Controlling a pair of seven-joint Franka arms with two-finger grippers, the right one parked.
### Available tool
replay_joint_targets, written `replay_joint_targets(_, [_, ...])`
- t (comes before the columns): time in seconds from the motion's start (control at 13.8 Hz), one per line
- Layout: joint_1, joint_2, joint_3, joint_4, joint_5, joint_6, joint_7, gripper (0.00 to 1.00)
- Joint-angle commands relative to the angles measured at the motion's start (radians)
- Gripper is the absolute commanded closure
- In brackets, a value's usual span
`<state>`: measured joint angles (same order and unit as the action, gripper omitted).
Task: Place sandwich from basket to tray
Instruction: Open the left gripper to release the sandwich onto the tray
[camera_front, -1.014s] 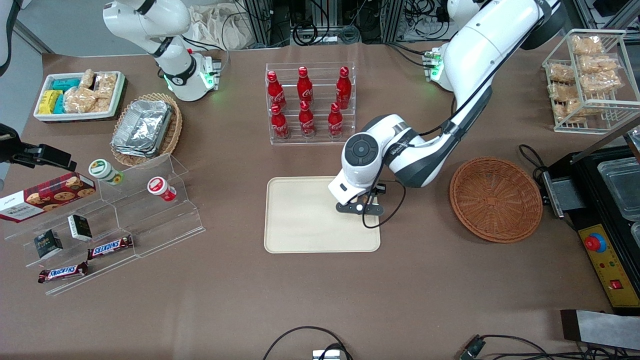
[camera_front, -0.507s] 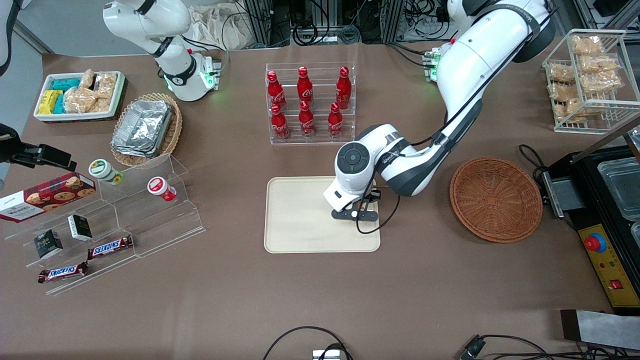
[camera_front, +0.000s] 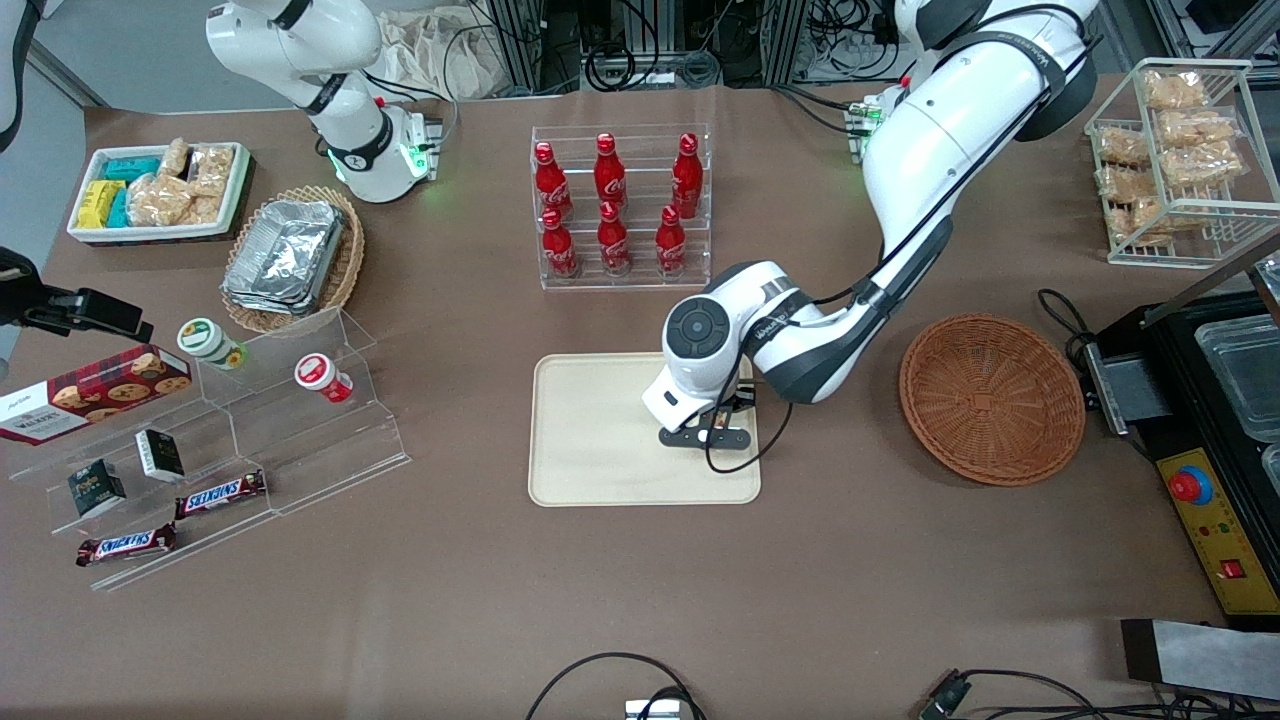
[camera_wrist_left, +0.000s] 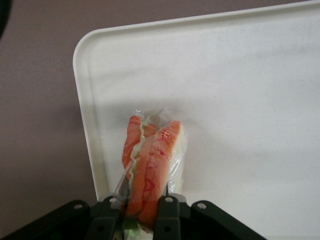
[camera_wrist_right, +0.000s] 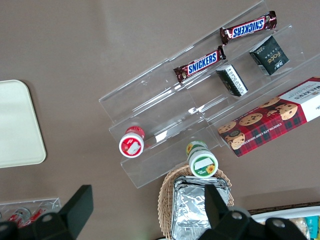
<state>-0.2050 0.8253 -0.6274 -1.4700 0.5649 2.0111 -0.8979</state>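
Note:
My left gripper (camera_front: 705, 437) hangs over the cream-beige tray (camera_front: 590, 430), close to the tray's corner nearest the basket. In the left wrist view the gripper (camera_wrist_left: 142, 207) is shut on the sandwich (camera_wrist_left: 150, 160), a wrapped wedge with orange and green filling along its edge. The wedge hangs just above the tray (camera_wrist_left: 240, 65), near its rounded corner. In the front view the hand hides the sandwich. The round reddish-brown wicker basket (camera_front: 990, 398) lies empty beside the tray, toward the working arm's end of the table.
A clear rack of red bottles (camera_front: 620, 205) stands farther from the camera than the tray. A stepped acrylic shelf (camera_front: 300, 420) with snacks lies toward the parked arm's end. A wire rack of snack bags (camera_front: 1175, 160) and a black machine (camera_front: 1210, 420) flank the basket.
The gripper has slid a little toward the parked arm's end and nearer the camera, farther in over the tray, still holding the sandwich.

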Motion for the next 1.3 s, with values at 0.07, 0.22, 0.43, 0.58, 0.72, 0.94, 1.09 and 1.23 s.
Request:
replay_joint_targets(0.07, [-0.025,0.024,0.005,0.036,0.041,-0.014,-0.055,0.62])
replay_joint_targets(0.22, [-0.025,0.024,0.005,0.036,0.041,-0.014,-0.055,0.44])
replay_joint_targets(0.43, [-0.024,0.02,0.005,0.036,0.041,-0.014,-0.055,0.35])
replay_joint_targets(0.58, [-0.024,0.012,0.005,0.036,0.041,-0.022,-0.055,0.32])
replay_joint_targets(0.72, [-0.016,0.0,0.003,0.037,0.04,-0.034,-0.056,0.29])
replay_joint_targets(0.94, [-0.013,-0.037,0.003,0.042,0.027,-0.063,-0.056,0.27])
replay_joint_targets(1.09, [0.015,-0.063,0.002,0.06,0.023,-0.08,-0.056,0.27])
replay_joint_targets(1.23, [0.022,-0.066,0.0,0.101,0.017,-0.126,-0.056,0.26])
